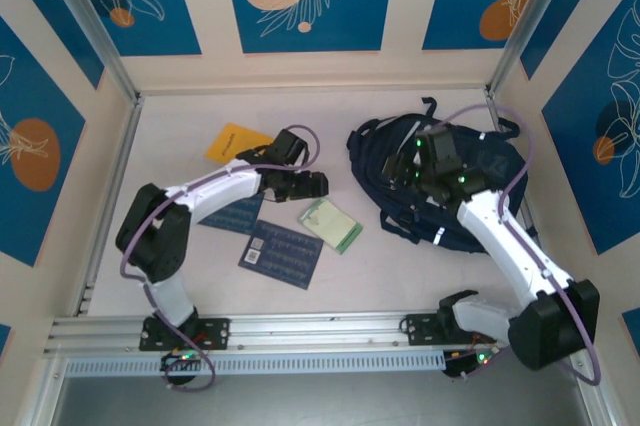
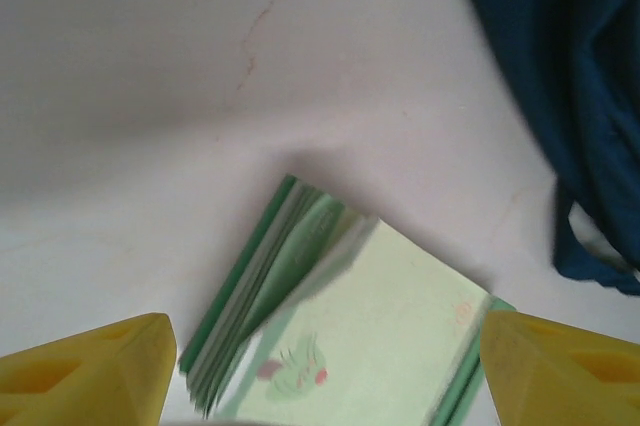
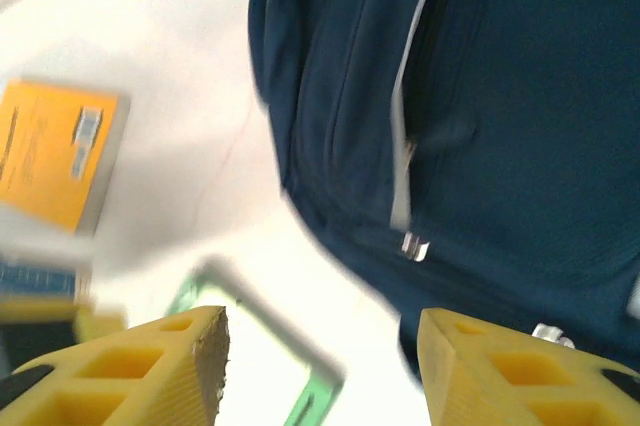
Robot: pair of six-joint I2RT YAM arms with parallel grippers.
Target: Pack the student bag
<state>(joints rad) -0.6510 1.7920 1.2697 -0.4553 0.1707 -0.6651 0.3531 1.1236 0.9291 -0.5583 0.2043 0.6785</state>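
Mia: What are the left jaws doing?
Tom: They are spread wide and hold nothing. A green notebook (image 2: 370,336) lies flat just under them, with one yellow jaw by each side. I cannot tell if they touch it.
Mia: And the right jaws?
Tom: Spread apart too, with nothing between them.
Mia: Where is the student bag (image 3: 520,96)?
Tom: Just past the right jaws. It is dark blue with a light stripe down it. From above, the right arm (image 1: 497,233) reaches over it. It lies at the far right of the surface (image 1: 180,126). From the left jaws it is off to the right, apart from them.
Mia: What else is near?
Tom: An orange book (image 1: 235,141) and two blue books (image 1: 285,251) lie to the left.
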